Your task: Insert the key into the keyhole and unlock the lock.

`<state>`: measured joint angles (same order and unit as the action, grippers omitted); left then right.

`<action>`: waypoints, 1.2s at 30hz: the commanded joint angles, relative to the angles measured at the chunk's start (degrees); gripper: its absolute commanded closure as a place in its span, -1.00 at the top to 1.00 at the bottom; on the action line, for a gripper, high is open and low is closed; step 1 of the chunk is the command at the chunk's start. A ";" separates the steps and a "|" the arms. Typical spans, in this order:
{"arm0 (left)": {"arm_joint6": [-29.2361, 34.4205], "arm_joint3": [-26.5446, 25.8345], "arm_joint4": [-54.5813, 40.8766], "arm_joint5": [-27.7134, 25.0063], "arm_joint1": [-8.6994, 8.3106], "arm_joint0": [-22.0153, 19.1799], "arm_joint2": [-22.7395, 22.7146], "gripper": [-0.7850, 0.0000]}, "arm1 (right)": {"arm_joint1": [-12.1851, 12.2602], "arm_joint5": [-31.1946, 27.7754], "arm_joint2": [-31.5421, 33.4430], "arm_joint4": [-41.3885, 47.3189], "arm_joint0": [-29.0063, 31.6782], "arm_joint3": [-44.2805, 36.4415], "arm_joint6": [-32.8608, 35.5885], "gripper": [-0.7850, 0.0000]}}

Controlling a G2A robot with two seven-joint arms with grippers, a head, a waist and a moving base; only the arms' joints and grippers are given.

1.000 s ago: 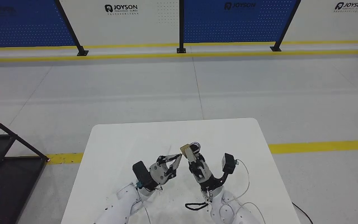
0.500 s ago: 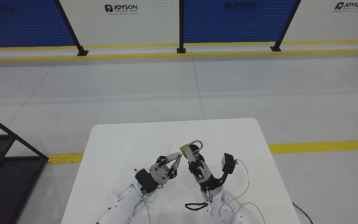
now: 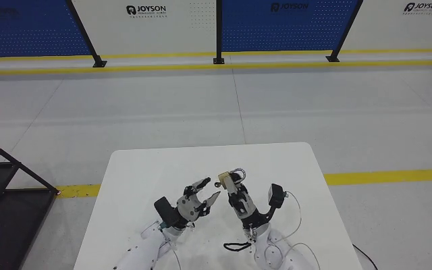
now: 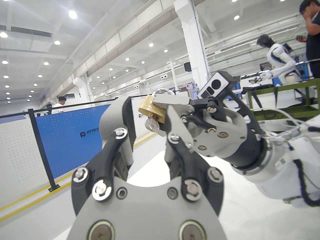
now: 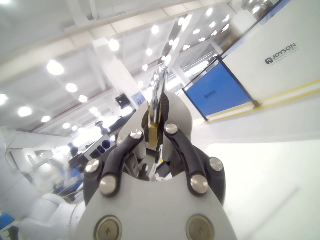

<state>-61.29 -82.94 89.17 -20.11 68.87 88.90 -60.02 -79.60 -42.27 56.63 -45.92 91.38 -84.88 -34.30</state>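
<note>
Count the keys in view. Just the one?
1. The silver key sits in the keyhole of the brass padlock, opposite its shackle. The right gripper holds the padlock. The open left gripper is close by and holds nothing. No spare shows; one could be hidden.

Work cell as I view it from above: a white desk (image 3: 148, 169) stands on a pale grey floor (image 3: 202, 108) marked with yellow lines (image 3: 169, 67). Beyond them runs a barrier of blue and white panels (image 3: 283, 23) on black posts (image 3: 217, 34). A black frame (image 3: 20, 177) stands beside the desk. In my left wrist view, a white column (image 4: 192, 38) meets a ceiling of round lights (image 4: 72, 14).
</note>
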 commanded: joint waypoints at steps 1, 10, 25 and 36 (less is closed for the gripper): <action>1.10 -0.52 -1.88 -4.36 -0.47 0.96 -1.14 1.00 | 0.00 0.20 0.33 0.20 -0.10 0.15 -0.16 -1.00; 23.36 -5.78 -25.20 -33.99 -4.96 7.89 -18.00 1.00 | -0.74 10.80 -2.27 0.48 -5.22 5.97 14.53 -1.00; 48.40 -5.82 -49.22 -36.99 -8.66 16.46 -37.27 1.00 | -7.57 28.34 -21.21 0.78 -18.84 22.41 42.37 -1.00; 48.40 -5.82 -49.22 -36.99 -8.66 16.46 -37.27 1.00 | -9.20 34.17 -23.18 -3.38 -21.09 25.06 40.36 1.00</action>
<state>-12.89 -88.76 39.95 -57.10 60.21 105.36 -97.29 -88.99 -8.46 33.26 -48.36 70.07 -59.32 6.49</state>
